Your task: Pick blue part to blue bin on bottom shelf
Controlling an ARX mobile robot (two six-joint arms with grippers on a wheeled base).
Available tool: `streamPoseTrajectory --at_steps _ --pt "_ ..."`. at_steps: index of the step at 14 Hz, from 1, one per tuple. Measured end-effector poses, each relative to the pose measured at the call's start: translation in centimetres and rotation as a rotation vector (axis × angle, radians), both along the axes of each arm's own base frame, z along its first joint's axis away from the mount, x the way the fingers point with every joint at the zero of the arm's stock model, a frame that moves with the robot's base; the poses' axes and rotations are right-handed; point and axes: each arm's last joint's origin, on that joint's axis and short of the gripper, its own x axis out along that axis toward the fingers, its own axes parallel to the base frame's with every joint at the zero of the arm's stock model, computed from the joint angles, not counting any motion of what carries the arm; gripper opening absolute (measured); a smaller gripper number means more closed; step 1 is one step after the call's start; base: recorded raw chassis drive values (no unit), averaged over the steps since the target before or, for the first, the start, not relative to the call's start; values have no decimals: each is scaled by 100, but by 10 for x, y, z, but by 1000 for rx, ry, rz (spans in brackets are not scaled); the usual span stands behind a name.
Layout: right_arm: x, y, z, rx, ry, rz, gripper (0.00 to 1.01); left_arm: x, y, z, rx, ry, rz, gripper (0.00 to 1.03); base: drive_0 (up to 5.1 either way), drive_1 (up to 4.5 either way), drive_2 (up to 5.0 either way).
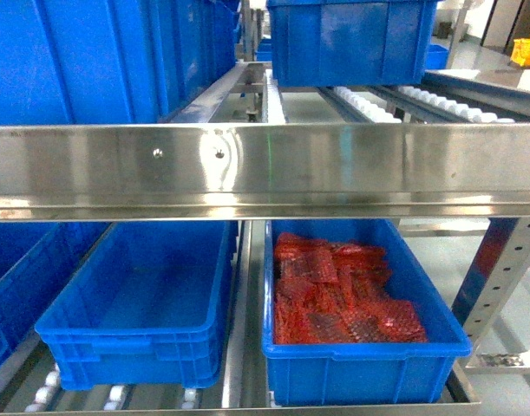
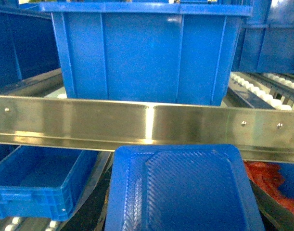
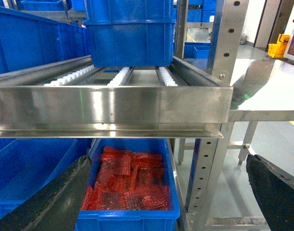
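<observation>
The left gripper's state cannot be told; a blue part (image 2: 185, 190) fills its wrist view's foreground. The right gripper's dark fingers (image 3: 274, 190) stand spread. Beyond, the blue bin (image 1: 139, 299) sits on the bottom shelf (image 1: 247, 347), beside a crate (image 1: 360, 355) of red bags (image 1: 338, 295).

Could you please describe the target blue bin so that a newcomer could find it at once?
Look under the steel rail to the bottom shelf, where two blue crates sit side by side. The blue bin is the left one, with a bare interior, while its neighbour holds red bubble-wrap bags.
</observation>
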Motion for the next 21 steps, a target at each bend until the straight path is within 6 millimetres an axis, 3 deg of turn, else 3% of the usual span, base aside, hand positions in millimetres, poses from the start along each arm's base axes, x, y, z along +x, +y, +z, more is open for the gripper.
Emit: streamPoseTrajectory --at_steps 21 --pt "0 0 0 -1 4 -2 98 0 0 -1 2 7 -3 43 0 0 0"
